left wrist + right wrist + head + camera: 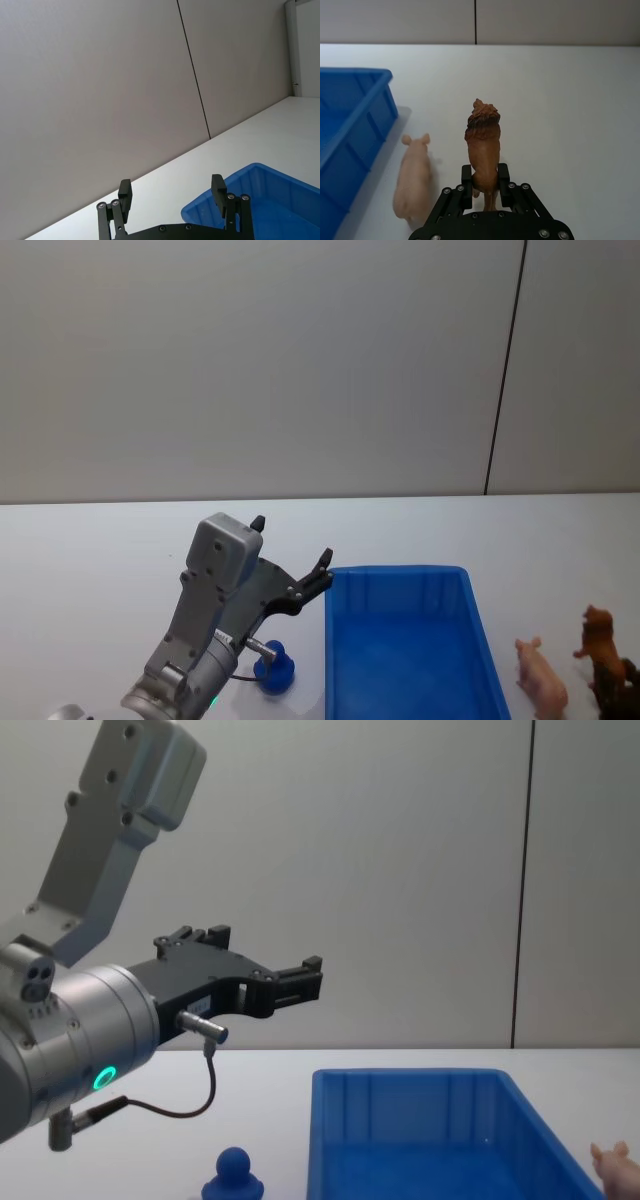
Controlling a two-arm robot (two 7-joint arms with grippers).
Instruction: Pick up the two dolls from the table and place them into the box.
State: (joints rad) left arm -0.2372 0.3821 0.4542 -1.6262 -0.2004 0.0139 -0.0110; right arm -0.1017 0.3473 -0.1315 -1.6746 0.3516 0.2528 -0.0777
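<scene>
My right hand [485, 186] is closed on the hindquarters of the brown shaggy-maned plastic toy animal [482, 132]. One black finger presses against each flank, and the figure is upright with its head pointing away from my wrist. I cannot tell whether its feet rest on the smooth white worktop [100, 550]. Just beside it on my left is the pale pink plastic toy pig [414, 182], also facing away from me. The pig is between the brown animal and the large bright blue rectangular plastic box [400, 571], close to the box's ribbed right wall but not touching it, and a narrow strip of worktop separates it from the brown animal. In the head view both figures are to the right of the box, at the near edge of what I see. My left hand [292, 545] hangs in the air well above the worktop, to the left of the box and level with its far left corner. Its two black fingers are spread wide with nothing between them, and they point forward towards the grey wall [300, 360]. Below my left forearm the small blue round-headed plastic figurine [273, 668] stands upright on the worktop, near the box's left wall but apart from it, and well below the spread fingers.
</scene>
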